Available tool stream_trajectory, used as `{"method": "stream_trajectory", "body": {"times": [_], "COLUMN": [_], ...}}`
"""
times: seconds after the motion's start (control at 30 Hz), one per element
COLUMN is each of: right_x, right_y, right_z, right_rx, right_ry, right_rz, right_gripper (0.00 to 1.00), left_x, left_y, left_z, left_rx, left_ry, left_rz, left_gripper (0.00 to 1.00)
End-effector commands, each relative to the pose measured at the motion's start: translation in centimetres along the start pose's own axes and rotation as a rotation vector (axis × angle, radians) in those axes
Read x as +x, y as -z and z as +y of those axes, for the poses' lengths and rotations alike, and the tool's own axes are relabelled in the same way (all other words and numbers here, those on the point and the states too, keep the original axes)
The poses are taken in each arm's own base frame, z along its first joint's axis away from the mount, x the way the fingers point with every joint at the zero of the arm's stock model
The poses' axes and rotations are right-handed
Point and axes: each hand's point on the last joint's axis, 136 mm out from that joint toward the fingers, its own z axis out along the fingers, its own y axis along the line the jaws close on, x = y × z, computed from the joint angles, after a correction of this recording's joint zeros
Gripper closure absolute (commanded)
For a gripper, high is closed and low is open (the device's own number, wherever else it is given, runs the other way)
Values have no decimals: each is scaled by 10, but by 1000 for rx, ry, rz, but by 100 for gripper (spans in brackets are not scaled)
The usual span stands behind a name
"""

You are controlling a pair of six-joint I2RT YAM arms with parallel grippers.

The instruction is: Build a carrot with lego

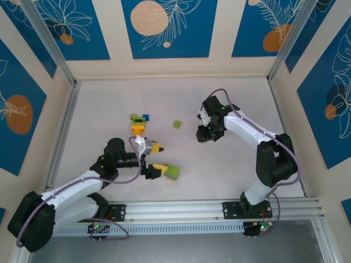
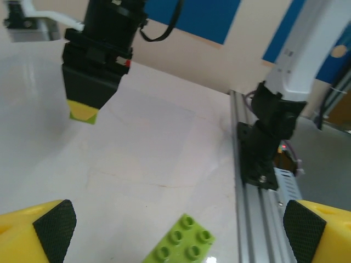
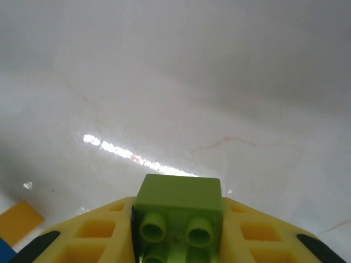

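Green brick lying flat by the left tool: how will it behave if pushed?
The green brick looks like hard plastic, so likely stiff and light. It lies flat and squat, unlikely to tip or roll. The table is glossy, so it may slide.

You worked over a glossy white table (image 1: 109,98), a streak of light (image 3: 126,153) glaring on it; cream walls (image 1: 114,33) with blue leaf-patterned panels (image 1: 186,33) closed it in, aluminium posts (image 1: 48,41) stood at the far corners, a metal rail (image 1: 192,208) ran along its near edge
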Motion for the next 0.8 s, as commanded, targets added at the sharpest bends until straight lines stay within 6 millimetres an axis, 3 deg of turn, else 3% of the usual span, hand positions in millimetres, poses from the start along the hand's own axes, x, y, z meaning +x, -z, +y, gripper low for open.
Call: {"method": "stream_trajectory", "body": {"times": [0.0,0.17,0.77], "right_x": [17,26,35], "right_y": [8,16,38], "right_z": [8,10,20], "right_rx": [-34,-32,34], "right_ry": [-10,-4,-9], "right_rz": [13,10,35], "right_gripper": [66,66,66], "left_x": [0,23,64], "left_y": [-6,-16,-43], "left_z": [-28,-19,15], "left_rx": [114,59,29], "left_ry": [-121,-132,-204], "left_rz": [6,11,87], "left_gripper": [0,0,0]}}
